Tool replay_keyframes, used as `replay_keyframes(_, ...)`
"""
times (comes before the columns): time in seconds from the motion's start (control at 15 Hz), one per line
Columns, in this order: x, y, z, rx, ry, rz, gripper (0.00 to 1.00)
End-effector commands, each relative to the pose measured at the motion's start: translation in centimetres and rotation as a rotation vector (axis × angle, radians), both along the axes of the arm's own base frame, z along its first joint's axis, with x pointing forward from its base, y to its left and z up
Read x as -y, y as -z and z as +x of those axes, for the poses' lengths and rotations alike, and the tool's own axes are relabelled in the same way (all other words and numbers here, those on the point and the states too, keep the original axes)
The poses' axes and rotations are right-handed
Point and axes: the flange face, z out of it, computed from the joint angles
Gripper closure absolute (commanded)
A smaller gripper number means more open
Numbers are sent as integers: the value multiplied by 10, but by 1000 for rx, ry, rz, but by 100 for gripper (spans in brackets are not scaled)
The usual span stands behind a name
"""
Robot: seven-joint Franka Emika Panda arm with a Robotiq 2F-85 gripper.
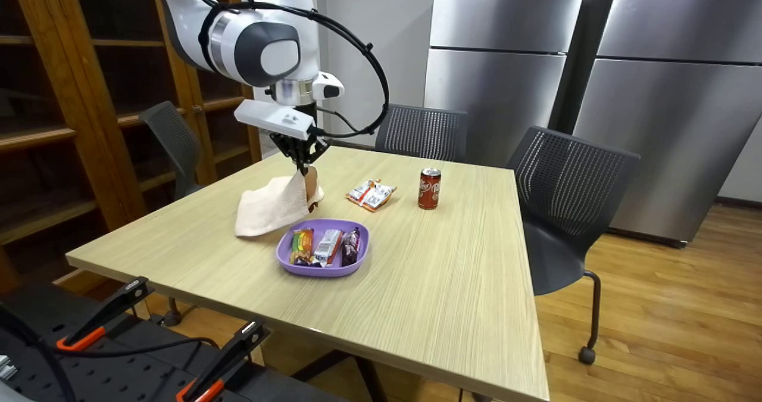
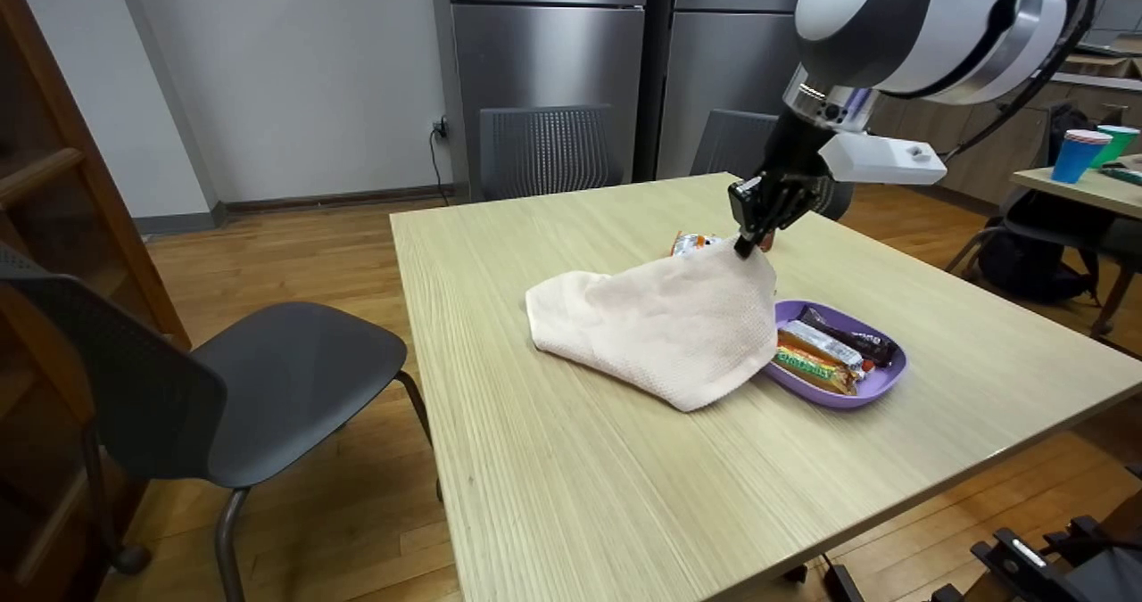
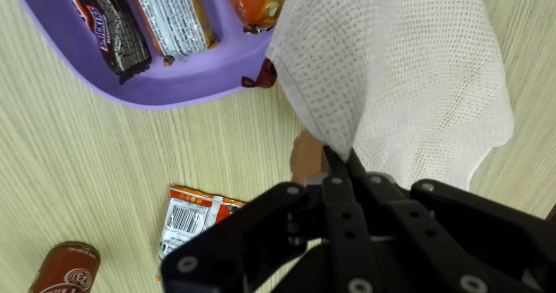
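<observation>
As seen in an exterior view, the white cloth [image 1: 271, 206] is draped on the table [image 1: 446, 271], left of and just beside the purple tray [image 1: 321, 273]; one raised corner is pinched between the closed tips of the gripper [image 1: 304, 168]. It is judged light, limp and unbreakable, best gripped at that corner or by a gathered fold. Behind the tray, a tan object [image 1: 311, 181] is partly screened by the cloth and may be knocked. Snack bars [image 1: 327, 248] are contained in the tray; beyond it, rightward, a snack packet [image 1: 372, 195] is seen, then a red can [image 1: 429, 189].
</observation>
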Motion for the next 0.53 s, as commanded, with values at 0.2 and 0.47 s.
replay_keyframes(0.2,21,-18,-25,-1,47,-22,99)
replay_keyframes(0.47,38,-16,-37,-18,78,-33,99)
